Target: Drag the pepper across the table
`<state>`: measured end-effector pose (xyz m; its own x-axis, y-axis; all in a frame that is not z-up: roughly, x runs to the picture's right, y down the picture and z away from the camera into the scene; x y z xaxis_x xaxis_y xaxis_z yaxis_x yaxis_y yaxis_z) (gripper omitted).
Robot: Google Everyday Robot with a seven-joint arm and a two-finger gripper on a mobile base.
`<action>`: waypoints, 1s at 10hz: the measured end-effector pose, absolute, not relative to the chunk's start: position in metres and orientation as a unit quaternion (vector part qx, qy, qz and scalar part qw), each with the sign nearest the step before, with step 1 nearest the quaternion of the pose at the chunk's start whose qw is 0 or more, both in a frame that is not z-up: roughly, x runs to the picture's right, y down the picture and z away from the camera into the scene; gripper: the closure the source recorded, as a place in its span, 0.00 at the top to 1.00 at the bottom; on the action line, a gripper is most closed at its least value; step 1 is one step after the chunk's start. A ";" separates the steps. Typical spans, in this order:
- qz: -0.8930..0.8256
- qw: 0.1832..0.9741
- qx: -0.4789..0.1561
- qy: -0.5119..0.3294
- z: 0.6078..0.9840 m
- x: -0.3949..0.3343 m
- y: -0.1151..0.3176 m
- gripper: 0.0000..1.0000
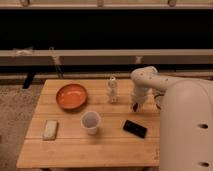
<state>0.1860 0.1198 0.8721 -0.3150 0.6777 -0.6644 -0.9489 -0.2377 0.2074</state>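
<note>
My gripper [136,106] points down onto the right part of the light wooden table [65,147], just past the black phone. It is shut. A small dark red-brown bit of the pepper [133,106] shows at its tips, low on the tabletop; the rest of the pod is hidden by the gripper. The white arm [180,125] fills the right foreground and covers the table's right edge.
A flat black phone [135,128] lies just in front of the gripper. A clear cup [91,122] stands mid-table, an orange bowl [71,96] at the back left, a small white bottle [113,90] left of the gripper, and a pale block [49,129] at the front left.
</note>
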 end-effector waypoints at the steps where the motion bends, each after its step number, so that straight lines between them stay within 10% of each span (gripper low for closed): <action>1: 0.751 0.543 -0.228 0.298 0.867 0.180 0.120 0.00; 10: 0.717 0.547 -0.301 0.309 0.879 0.139 0.152 0.00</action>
<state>0.1389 0.1521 0.8786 -0.2196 0.5994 -0.7697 -0.9710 -0.2104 0.1132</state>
